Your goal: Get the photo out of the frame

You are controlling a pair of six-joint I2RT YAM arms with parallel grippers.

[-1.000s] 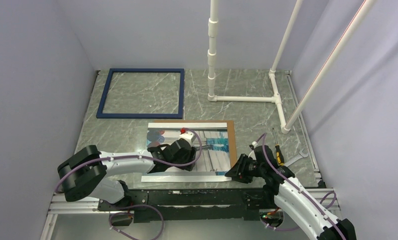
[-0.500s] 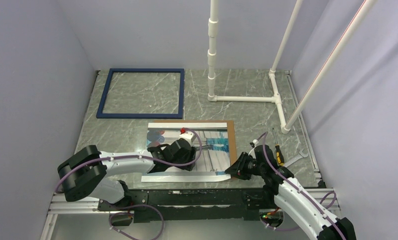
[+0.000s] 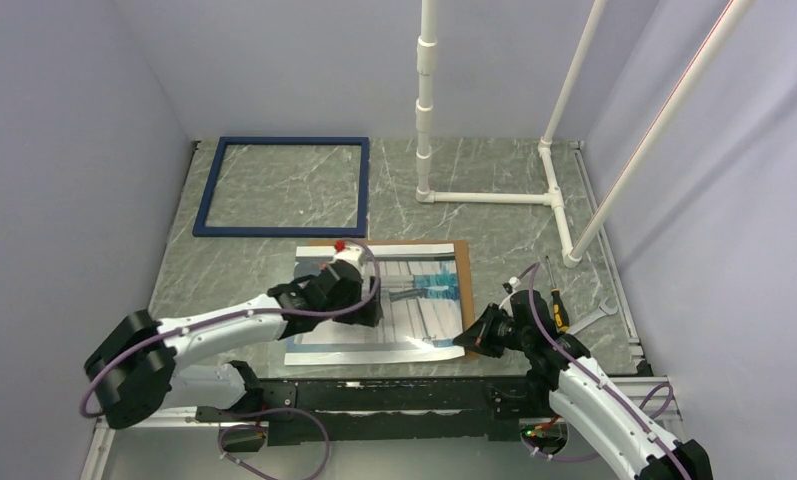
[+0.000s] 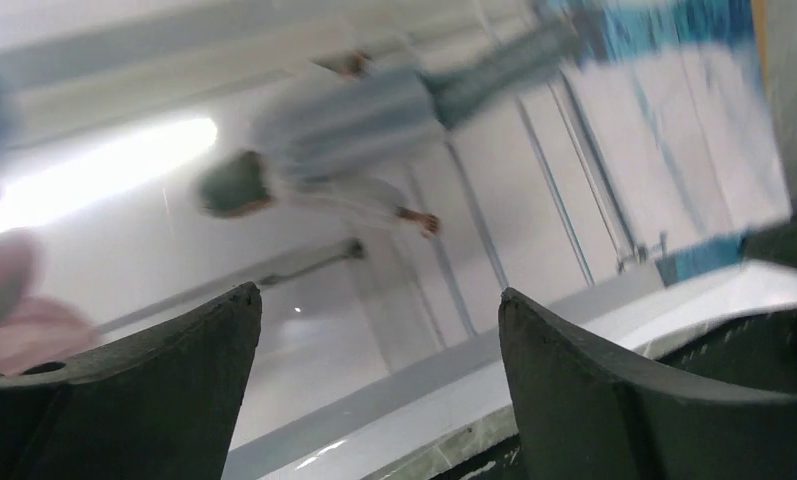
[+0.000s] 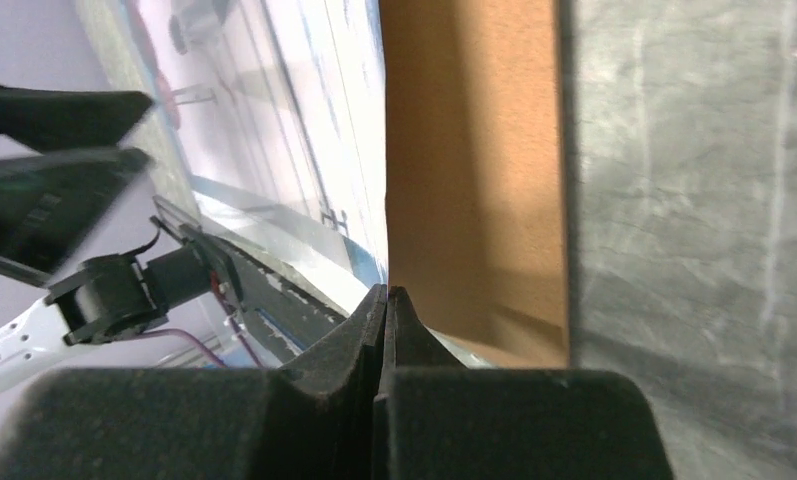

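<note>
right gripper [image 5: 384,292]: pressed together, pinching photo [image 3: 424,318] by its near right corner, likely to peel it off the brown board [image 5: 474,150] | left gripper [image 4: 379,300]: spread above photo | frame [image 3: 284,143]: empty, right behind the board

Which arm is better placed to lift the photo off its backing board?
Right arm: jaws shut on the photo at its near right corner, raised off the backing board. Left arm: jaws open, over mid-photo.
</note>
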